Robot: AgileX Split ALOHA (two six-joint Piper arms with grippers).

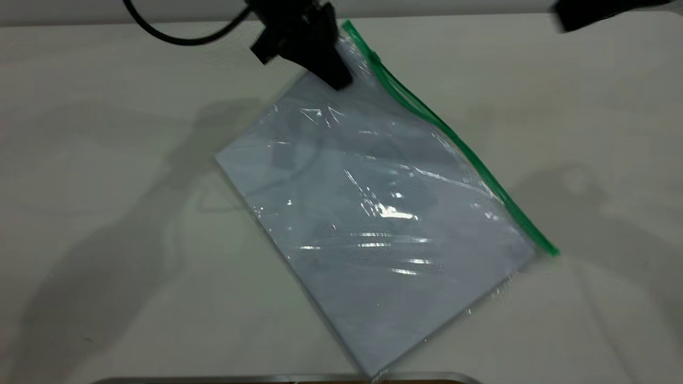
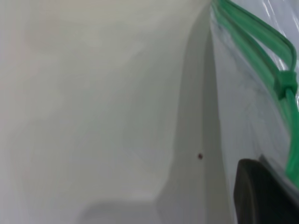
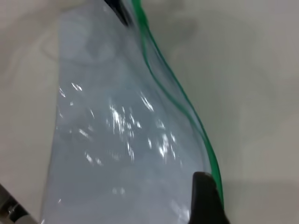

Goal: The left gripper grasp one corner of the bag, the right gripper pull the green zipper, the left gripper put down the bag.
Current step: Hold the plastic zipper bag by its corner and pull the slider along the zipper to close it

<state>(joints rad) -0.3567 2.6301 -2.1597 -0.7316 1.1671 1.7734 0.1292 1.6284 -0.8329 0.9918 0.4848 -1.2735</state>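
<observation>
A plain, pale beige matte tabletop [image 1: 106,160] fills the scene, crossed by soft grey shadows of the arms; a thin metallic edge [image 1: 288,379] runs along its near side. On it lies the large, flat, rectangular clear plastic bag [image 1: 373,213], turned diagonally, with white paper sheets inside and bright glare streaks on its wrinkled film. The thin bright green zipper [image 1: 469,154] runs along the bag's right-hand long edge, from the far centre down to the near right; towards its far end the two green tracks stand parted, and the left wrist view shows the tiny green slider tab [image 2: 286,84] sitting there. The black left gripper [image 1: 333,74], trailing a black cable [image 1: 176,36], is at the far centre, closed on the bag's far corner [image 1: 355,45] beside the zipper's end, which looks lifted off the table. The black right gripper [image 1: 597,13] shows only partly at the far right, well apart from the bag; its jaws are wide open.
</observation>
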